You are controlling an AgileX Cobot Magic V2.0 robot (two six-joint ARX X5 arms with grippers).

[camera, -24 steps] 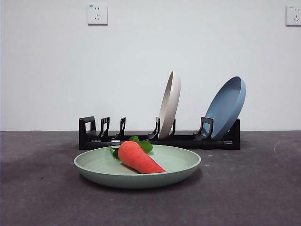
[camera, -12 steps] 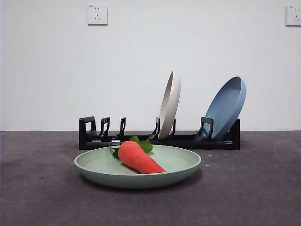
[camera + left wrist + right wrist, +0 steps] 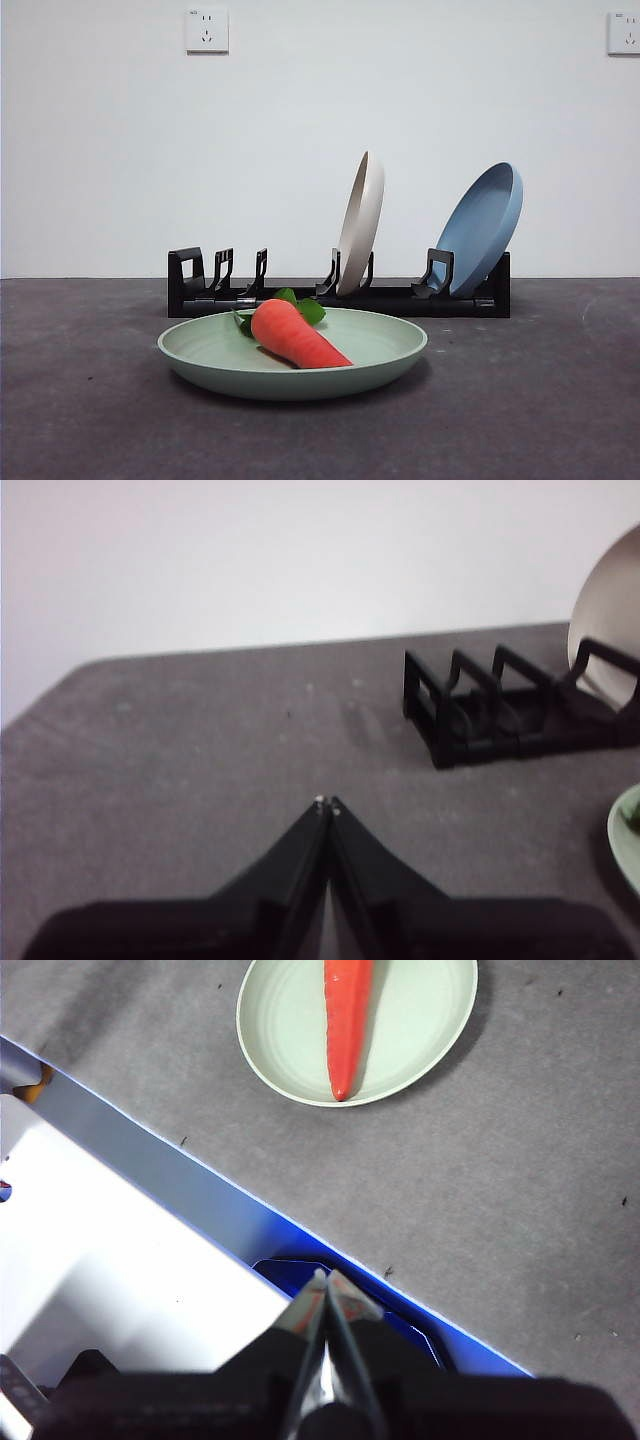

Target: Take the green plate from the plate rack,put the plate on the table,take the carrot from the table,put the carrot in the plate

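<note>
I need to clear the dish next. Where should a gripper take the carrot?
Grip the carrot across its thick part near the leaves, coming from above: it lies flat in the green plate, whose raised rim blocks a side approach, and the tip tapers thin.

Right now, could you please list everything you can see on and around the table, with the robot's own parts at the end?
green plate: one, pale mint green, flat on the table in front of the rack.
carrot: one, orange-red with green leaves, lying in the green plate.
plate rack: one, black, on the table behind the green plate.
cream plate: one, cream-white, standing on edge in the middle of the rack.
blue plate: one, blue, leaning in the rack's end slot.
table: one, dark grey.
wall sockets: two, white, high on the wall.
left gripper: one, black, shut, empty, above bare table near the rack's empty end.
right gripper: one, black, shut, empty, over the table's blue edge.
</note>
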